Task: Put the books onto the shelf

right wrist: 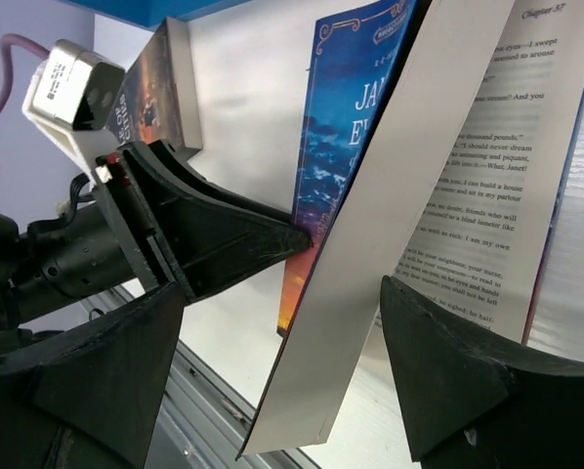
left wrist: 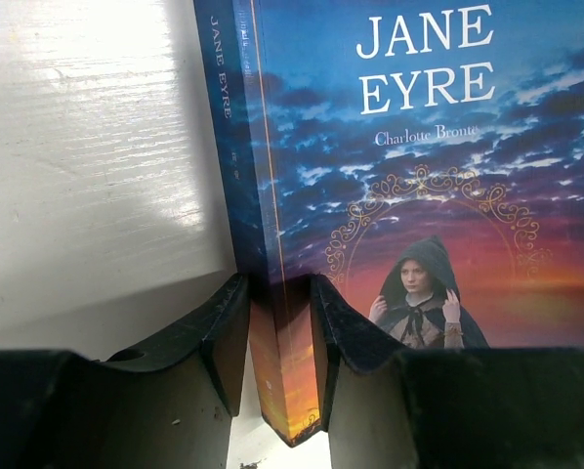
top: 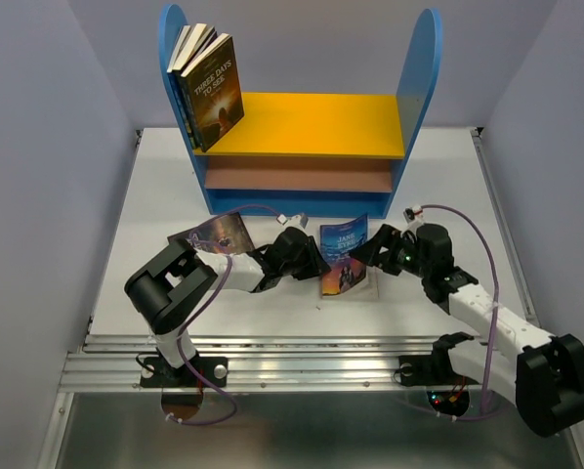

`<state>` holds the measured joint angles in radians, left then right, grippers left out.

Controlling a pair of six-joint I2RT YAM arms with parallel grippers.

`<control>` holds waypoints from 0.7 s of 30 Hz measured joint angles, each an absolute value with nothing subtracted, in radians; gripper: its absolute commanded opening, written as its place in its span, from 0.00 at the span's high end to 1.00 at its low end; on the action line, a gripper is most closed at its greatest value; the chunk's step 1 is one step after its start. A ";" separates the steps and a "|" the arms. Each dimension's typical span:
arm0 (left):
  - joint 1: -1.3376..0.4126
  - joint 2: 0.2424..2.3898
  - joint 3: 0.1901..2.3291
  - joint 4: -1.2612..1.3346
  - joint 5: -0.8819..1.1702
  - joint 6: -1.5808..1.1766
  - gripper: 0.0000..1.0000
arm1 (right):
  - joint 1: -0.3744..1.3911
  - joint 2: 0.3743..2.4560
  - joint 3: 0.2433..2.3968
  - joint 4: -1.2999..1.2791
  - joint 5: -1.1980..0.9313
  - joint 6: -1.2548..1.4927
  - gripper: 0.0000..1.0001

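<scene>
**Five books: three on the shelf, two still on the desk**

One shelf (top: pixel 312 122) stands at the back of the desk (top: pixel 155 195). It has two blue side panels, a yellow upper board and a brown lower board.

As far as they can be counted from above, three books lean together against the left panel on the yellow board. Three Days to See (top: pixel 219 93) is the front one.

The brown board holds no books.

A fourth book (top: pixel 219 233) with a dark cover lies flat on the desk beside the left arm, and its title is not legible.

The fifth, Jane Eyre (top: pixel 343 249), lies front cover up on the desk just in front of the shelf's base, between the two arms.

The left arm's fingers (left wrist: pixel 219 327) are clamped on Jane Eyre at the foot of its spine edge, one finger on the spine side and one on the front cover.

The right arm's fingers (right wrist: pixel 458 391) stand wide apart. The book's page block rises between them, and one printed page is fanned open towards the right-hand finger. They are not closed on the book.
</scene>
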<state>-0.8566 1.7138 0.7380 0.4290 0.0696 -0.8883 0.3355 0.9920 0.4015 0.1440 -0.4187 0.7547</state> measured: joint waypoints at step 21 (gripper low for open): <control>-0.857 1.714 0.741 0.426 0.065 -0.888 0.69 | 0.334 1.185 0.457 0.074 -0.354 0.705 0.52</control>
